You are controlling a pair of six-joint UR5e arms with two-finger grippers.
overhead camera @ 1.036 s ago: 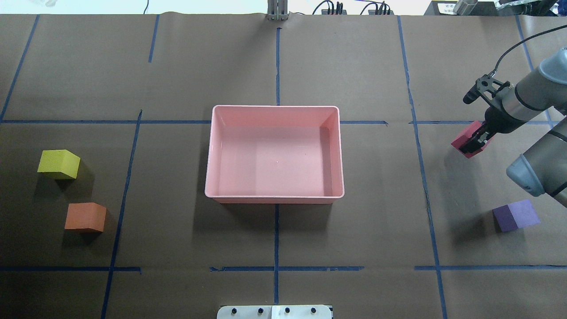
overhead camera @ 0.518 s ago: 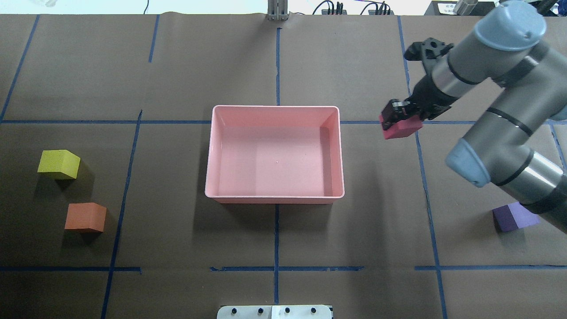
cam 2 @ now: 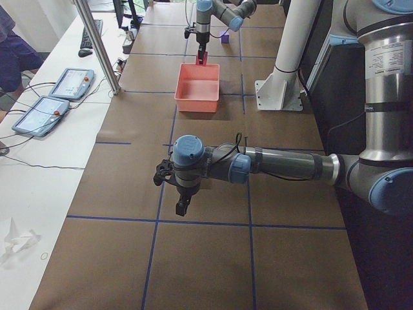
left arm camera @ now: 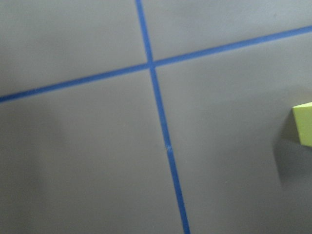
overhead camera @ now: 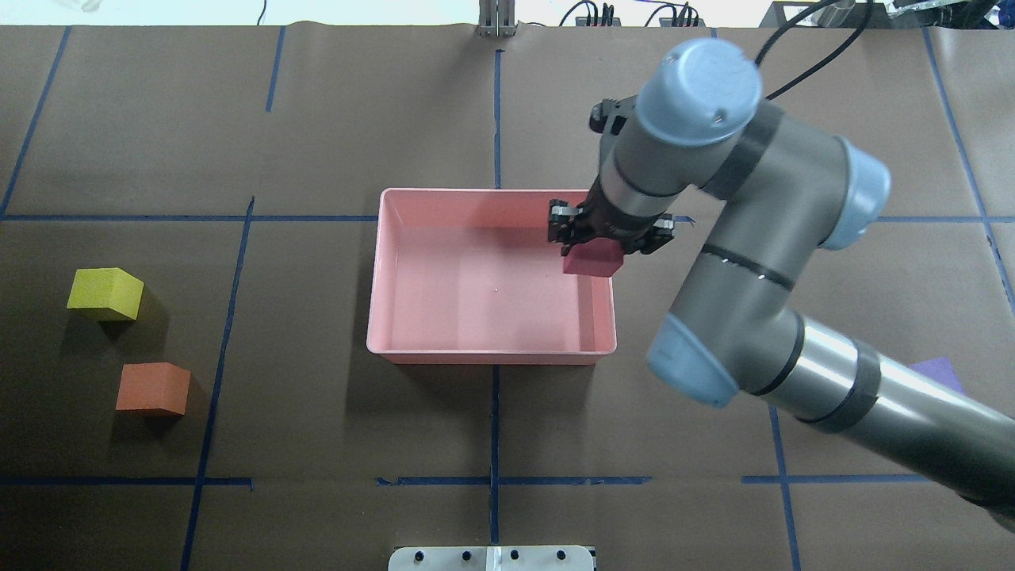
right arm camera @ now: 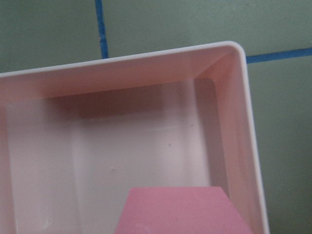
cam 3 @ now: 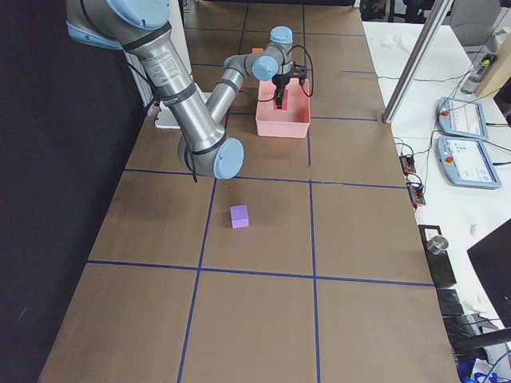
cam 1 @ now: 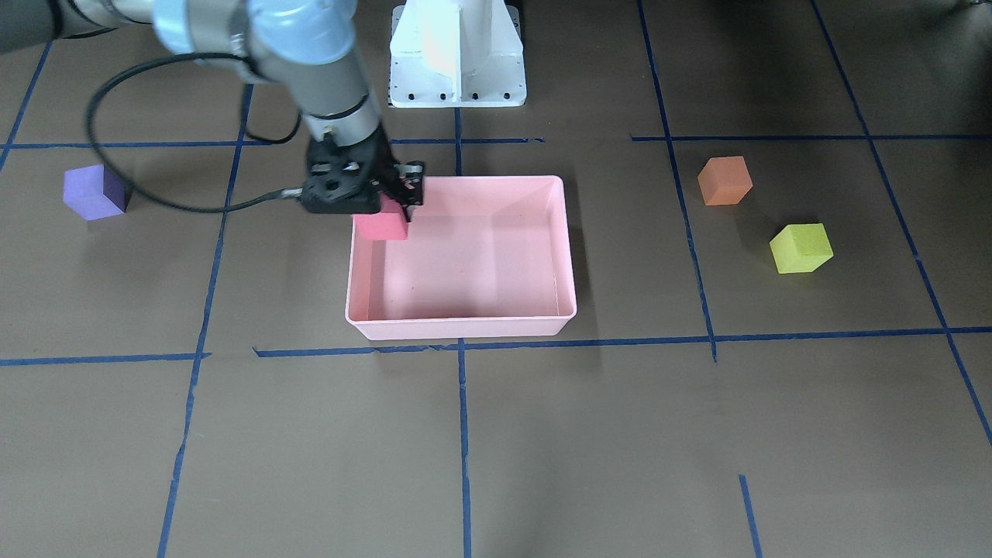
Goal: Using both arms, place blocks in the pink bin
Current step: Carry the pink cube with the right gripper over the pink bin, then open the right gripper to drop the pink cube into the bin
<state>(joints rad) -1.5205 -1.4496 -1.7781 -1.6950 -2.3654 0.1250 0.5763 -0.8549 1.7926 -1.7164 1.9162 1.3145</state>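
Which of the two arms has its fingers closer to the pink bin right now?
Right. The right arm's fingers hang over a corner of the pink bin, gripping the red block. The left arm's fingers are far from it, out on the robot's left side.

The shallow rectangular pale-pink plastic bin is smooth and glossy, and its floor gives soft reflections of the walls. The small red foam-like cube, the yellow-green foam-like cube, the orange foam-like cube and the purple foam-like cube are matt and faintly grainy. The brown paper sheet over the table is matt and lightly creased, crossed by smooth blue tape lines. The right arm's grey tubular links have a satin metal look, and the light-blue joint caps look like smooth plastic. The white pedestal base looks like painted metal with a slight sheen.
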